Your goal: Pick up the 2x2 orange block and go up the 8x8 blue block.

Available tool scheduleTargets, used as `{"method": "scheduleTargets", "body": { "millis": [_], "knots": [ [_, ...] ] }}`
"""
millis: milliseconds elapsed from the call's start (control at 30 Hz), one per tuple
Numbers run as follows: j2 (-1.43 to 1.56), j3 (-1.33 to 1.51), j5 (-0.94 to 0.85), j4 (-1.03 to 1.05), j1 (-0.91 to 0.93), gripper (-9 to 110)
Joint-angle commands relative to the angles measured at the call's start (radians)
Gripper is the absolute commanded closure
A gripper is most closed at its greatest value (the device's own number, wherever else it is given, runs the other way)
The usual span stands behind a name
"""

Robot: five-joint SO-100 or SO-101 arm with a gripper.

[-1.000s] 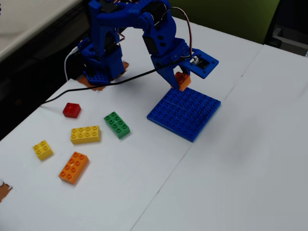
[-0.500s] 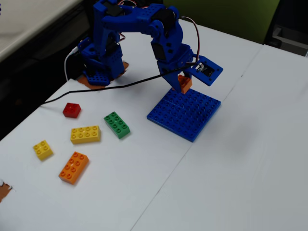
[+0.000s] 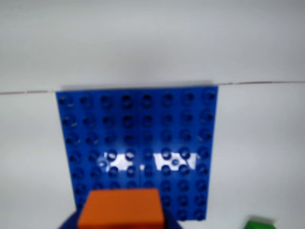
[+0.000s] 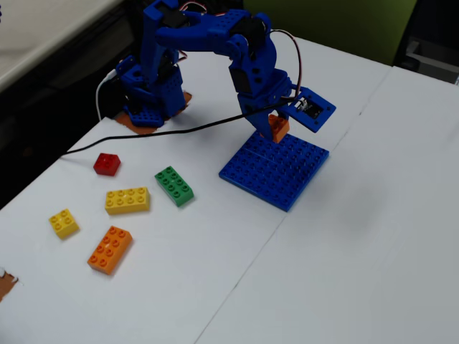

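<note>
The 8x8 blue block (image 3: 138,148) is a flat blue studded plate lying on the white table; it also shows in the fixed view (image 4: 276,170). The 2x2 orange block (image 3: 121,208) fills the bottom of the wrist view, held between my blue jaws. In the fixed view my gripper (image 4: 275,129) is shut on the orange block (image 4: 279,128) and holds it just above the plate's far left edge. I cannot tell whether the block touches the plate.
In the fixed view loose bricks lie left of the plate: a green one (image 4: 174,185), a yellow long one (image 4: 127,201), a small yellow one (image 4: 63,223), a longer orange one (image 4: 110,249), a red one (image 4: 107,164). A black cable (image 4: 165,132) crosses the table.
</note>
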Motion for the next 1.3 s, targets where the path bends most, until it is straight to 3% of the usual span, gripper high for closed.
{"method": "scheduleTargets", "body": {
  "millis": [0,1267],
  "knots": [
    [0.012,-0.057,-0.003,-0.012,0.003,101],
    [0.003,-0.060,-0.040,0.041,0.025,101]
  ]
}}
